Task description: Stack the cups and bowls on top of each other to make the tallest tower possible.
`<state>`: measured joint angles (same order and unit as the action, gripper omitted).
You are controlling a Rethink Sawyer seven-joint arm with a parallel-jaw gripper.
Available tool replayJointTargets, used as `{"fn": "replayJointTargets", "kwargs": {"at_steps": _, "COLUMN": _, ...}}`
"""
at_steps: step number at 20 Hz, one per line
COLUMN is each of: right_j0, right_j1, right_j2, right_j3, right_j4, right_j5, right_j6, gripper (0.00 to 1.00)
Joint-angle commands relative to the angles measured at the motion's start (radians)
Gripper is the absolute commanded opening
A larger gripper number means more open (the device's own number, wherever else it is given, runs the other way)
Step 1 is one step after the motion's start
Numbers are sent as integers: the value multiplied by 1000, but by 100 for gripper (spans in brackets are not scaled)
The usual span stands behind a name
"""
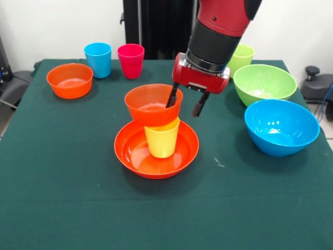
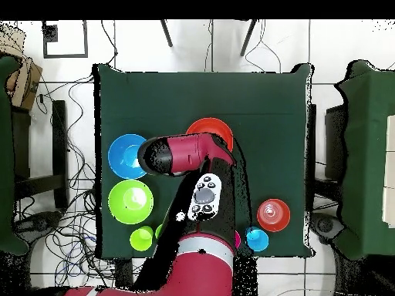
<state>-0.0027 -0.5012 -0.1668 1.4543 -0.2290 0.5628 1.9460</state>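
**Small orange bowl on the yellow cup, gripper fingers astride its rim**

Low in the centre of the front view, the wide orange bowl [image 1: 156, 151] sits on the green table [image 1: 62, 208] as the base of the tower [image 1: 156, 130]. A yellow cup [image 1: 162, 139] stands upright inside it, and a small orange bowl [image 1: 153, 105] rests upright on the cup, slightly tilted.

The gripper [image 1: 184, 103] hangs just above, at the bowl's right edge. Its jaws are apart: one dark finger reaches inside the bowl by the rim, the other hangs outside to the right. Whether they press the wall cannot be told.

At the right, the large blue bowl [image 1: 281, 126] lies lowest, with the lime green bowl [image 1: 264, 83] above it and a light green cup [image 1: 240, 57] higher still, partly behind the arm.

Toward the upper left sit another small orange bowl [image 1: 69, 80], the sky blue cup [image 1: 98, 60] and the pink cup [image 1: 130, 60], the two cups side by side.

In the overhead view the arm covers the tower; only part of the wide bowl's rim shows.
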Motion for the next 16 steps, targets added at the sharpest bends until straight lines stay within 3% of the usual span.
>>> {"fn": "replayJointTargets", "kwargs": {"at_steps": 1, "right_j0": 12, "right_j1": 5, "right_j2": 69, "right_j3": -9, "right_j4": 27, "right_j5": -63, "right_j6": 133, "gripper": 100}}
{"fn": "replayJointTargets", "kwargs": {"at_steps": 12, "right_j0": 8, "right_j1": -7, "right_j2": 70, "right_j3": 6, "right_j4": 29, "right_j5": -64, "right_j6": 128, "gripper": 100}}
{"fn": "replayJointTargets", "kwargs": {"at_steps": 16, "right_j0": 8, "right_j1": -42, "right_j2": 66, "right_j3": 37, "right_j4": 28, "right_j5": -50, "right_j6": 120, "gripper": 100}}
